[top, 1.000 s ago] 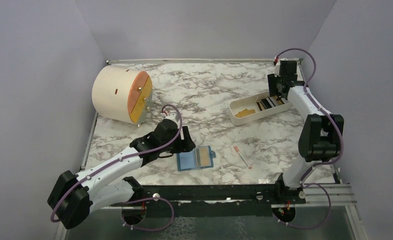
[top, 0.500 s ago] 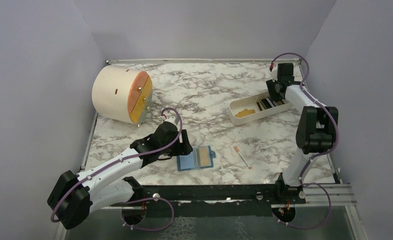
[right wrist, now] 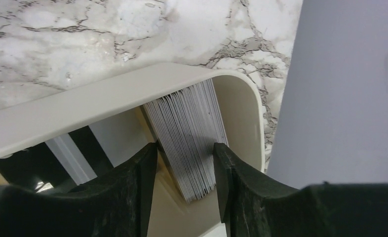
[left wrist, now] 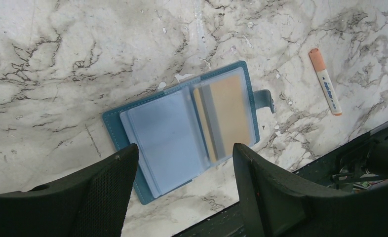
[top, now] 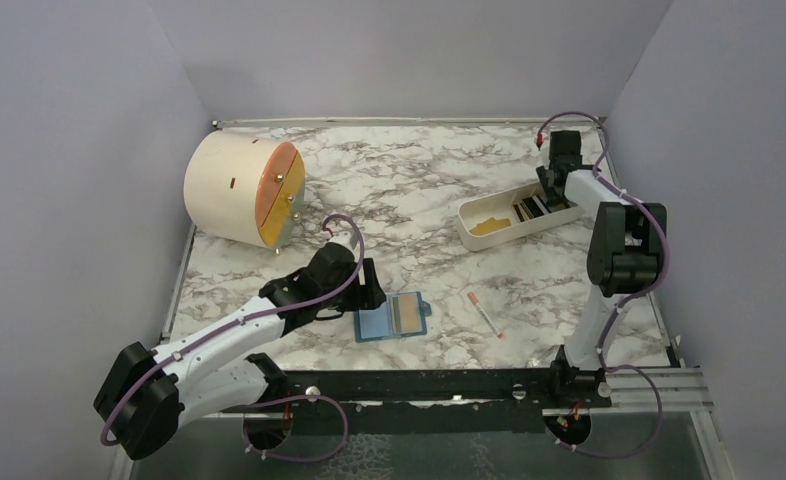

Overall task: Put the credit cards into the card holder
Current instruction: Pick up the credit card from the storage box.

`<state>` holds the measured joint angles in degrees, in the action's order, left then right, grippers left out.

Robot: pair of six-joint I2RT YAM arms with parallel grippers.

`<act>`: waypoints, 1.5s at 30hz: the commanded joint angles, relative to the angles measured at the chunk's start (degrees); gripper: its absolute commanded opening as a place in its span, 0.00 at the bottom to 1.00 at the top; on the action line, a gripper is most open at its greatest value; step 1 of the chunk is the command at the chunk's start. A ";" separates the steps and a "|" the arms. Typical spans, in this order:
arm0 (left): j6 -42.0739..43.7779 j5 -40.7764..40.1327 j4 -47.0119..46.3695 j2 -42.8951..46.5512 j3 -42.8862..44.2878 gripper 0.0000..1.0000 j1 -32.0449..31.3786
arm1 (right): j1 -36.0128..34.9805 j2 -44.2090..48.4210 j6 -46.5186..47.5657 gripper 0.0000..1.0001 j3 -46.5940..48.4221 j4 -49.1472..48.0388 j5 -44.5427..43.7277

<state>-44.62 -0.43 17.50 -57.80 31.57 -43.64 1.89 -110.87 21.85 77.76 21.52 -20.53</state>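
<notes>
The right end effector [right wrist: 184,148] straddled grey credit cards [right wrist: 187,118] at the tray [right wrist: 83,103] end; grip indiscernible. Best to pinch one card and lift straight. The card holder [left wrist: 172,133] lay open, well apart from the tray, under the partly open left end effector [left wrist: 184,150].

The table [left wrist: 58,59] looks like smooth white stone with grey veins, and it is a little shiny. The card holder [left wrist: 112,126] has a soft, matt, leather-like teal cover, with cloudy see-through plastic pockets [left wrist: 162,133] inside. The tray [right wrist: 83,103] is smooth, dull cream plastic, and the left gripper [left wrist: 184,148] has black fingers [left wrist: 110,192] with a rough, net-like skin.
</notes>
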 commanded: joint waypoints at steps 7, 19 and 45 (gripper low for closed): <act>-0.46 0.86 -1.75 0.96 -0.71 0.72 -0.13 | 0.39 1.64 0.21 0.34 1.12 -3.49 -5.29; -0.64 1.59 -2.41 1.02 -1.11 0.72 -0.13 | 0.40 2.75 -0.38 0.28 2.15 -2.73 -4.44; 1.33 2.37 1.03 -2.53 0.72 0.72 -0.12 | 0.02 8.04 -12.11 0.01 6.16 13.79 10.63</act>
<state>-44.34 1.13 16.47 -60.69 30.35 -43.64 1.85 -106.52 12.56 81.60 31.11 -14.28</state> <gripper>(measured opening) 0.719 0.015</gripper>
